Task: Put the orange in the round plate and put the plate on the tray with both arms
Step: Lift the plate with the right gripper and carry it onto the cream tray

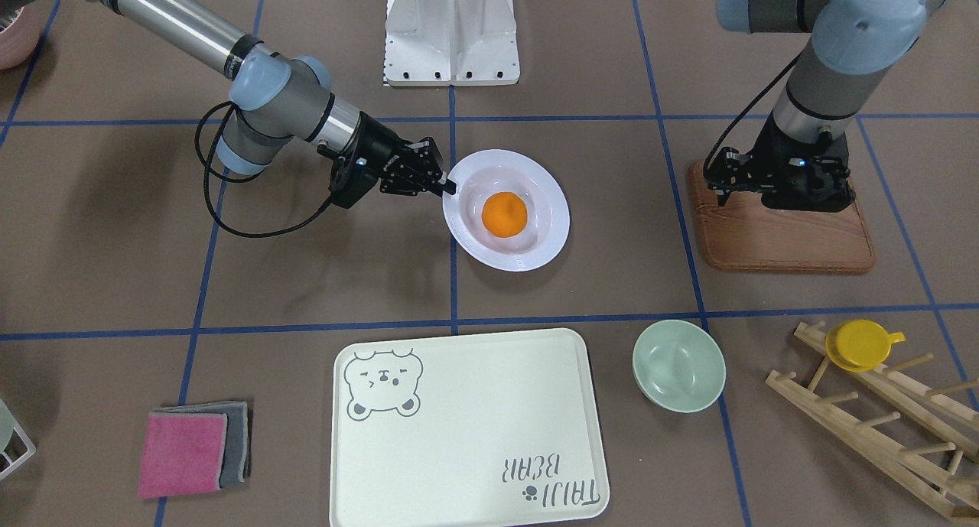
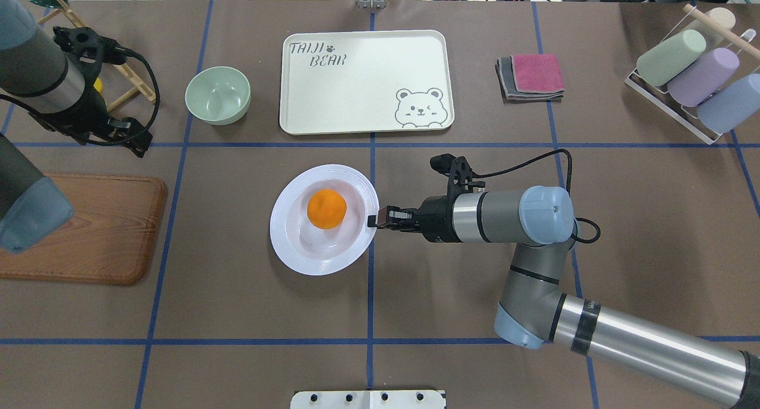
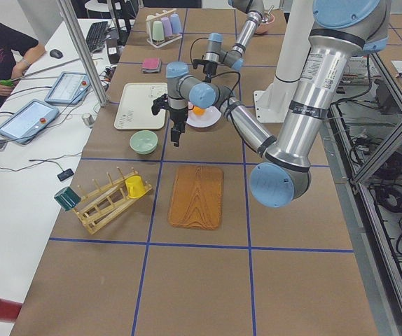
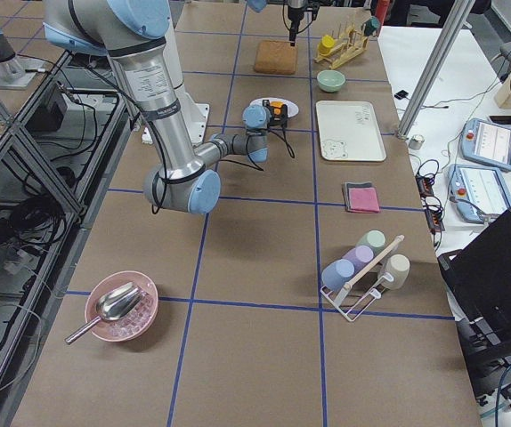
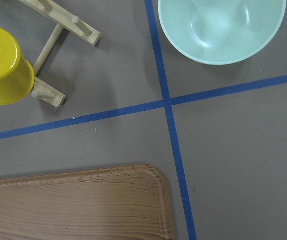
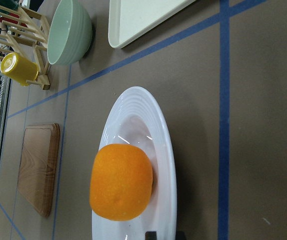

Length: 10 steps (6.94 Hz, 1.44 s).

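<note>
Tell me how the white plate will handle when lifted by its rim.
The glossy white round plate looks rigid but slick, so a rim pinch may slip. The bright orange lies loose inside and probably rolls if tilted.

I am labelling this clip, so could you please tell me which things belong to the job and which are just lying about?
Job: orange, plate, tray, right gripper.
Lying about: green bowl, wooden board, cloths, yellow cup, peg rack.

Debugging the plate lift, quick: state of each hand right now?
Left hand: cannot tell, hidden under its wrist.
Right hand: closed on the round plate, at its rim.
</note>
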Tool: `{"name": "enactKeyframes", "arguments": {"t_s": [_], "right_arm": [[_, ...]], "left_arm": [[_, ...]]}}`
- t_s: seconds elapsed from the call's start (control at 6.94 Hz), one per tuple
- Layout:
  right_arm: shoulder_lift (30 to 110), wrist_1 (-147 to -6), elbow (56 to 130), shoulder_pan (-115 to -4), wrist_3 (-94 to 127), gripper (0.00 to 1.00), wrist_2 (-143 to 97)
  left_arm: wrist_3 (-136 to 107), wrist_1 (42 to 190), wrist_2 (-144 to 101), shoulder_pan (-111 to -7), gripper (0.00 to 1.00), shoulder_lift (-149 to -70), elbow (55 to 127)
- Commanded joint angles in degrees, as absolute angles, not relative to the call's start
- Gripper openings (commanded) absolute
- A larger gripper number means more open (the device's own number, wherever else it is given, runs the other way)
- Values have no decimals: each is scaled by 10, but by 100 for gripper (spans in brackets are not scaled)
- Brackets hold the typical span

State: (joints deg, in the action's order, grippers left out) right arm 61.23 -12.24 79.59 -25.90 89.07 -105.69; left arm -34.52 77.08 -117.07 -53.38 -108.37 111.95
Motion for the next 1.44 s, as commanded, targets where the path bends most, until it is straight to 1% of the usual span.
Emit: {"name": "enactKeyframes", "arguments": {"t_s": [0.0,0.14,0.58,0.86,1.01,1.3], "right_arm": [[617,-65,795,-260,923,13,-1052],[619,-40,795,-261,939,13,-1047],[618,-24,796,-268,966,12,-1038],[620,9,795,-302,1047,12,-1029],[621,5,793,-324,1065,12,-1023],[619,-14,779,-355,1102,12,-951]], "left_arm": [[-345,771,-1171,-537,98,-1084,1119],[-345,771,-1171,-537,98,-1084,1119],[-344,770,-1171,-541,98,-1084,1119],[-279,765,-1171,-579,98,-1084,1111],[-239,766,-1171,-603,98,-1084,1093],[-220,769,-1171,-617,98,-1085,1084]]}}
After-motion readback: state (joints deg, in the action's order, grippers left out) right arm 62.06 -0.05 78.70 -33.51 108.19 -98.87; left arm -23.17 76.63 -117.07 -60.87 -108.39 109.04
